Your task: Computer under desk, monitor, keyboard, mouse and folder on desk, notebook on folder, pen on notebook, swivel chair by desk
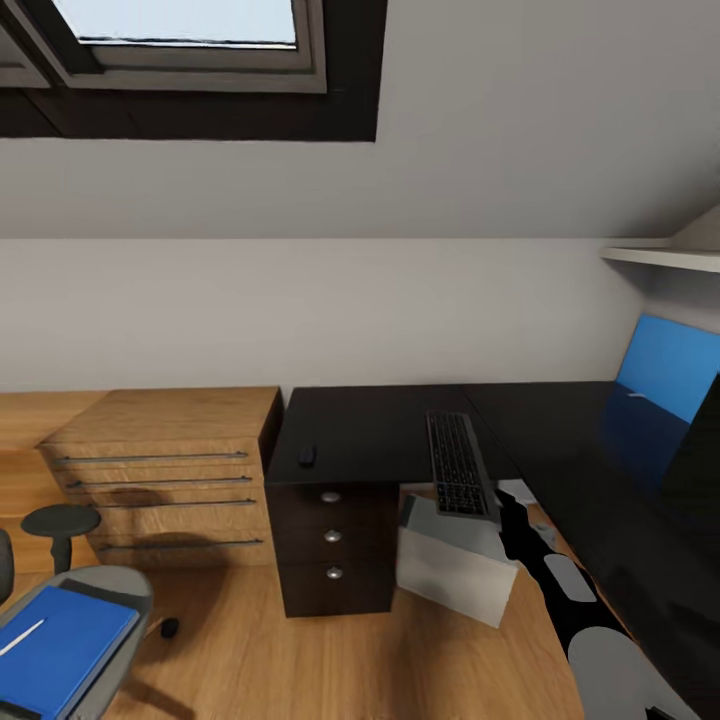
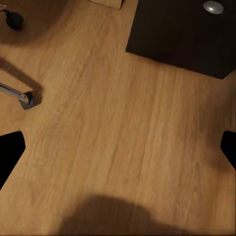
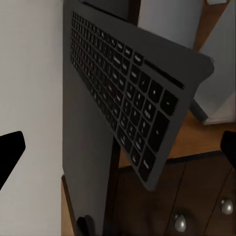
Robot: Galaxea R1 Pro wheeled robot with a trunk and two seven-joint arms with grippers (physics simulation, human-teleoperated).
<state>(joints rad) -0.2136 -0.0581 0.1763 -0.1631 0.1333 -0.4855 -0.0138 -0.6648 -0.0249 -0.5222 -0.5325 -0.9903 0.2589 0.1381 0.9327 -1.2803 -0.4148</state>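
In the head view we see the glossy black desk against the white wall, its three-drawer unit standing beside a light-wood drawer chest. The keyboard lies lengthwise on the desk, its near end overhanging the front edge above the light-grey computer, which sits on the floor under the desk. The mouse rests on the desk, well apart from the keyboard, above the drawers. Our right arm reaches up to the keyboard's near end. In the right wrist view the right gripper has its fingertips spread wide on either side of the keyboard's corner; we cannot tell whether anything touches it. The left gripper is likewise spread wide over bare wood floor, holding nothing. At lower left the swivel chair carries the blue folder with the pen lying on it. A blue upright panel stands at the desk's far right.
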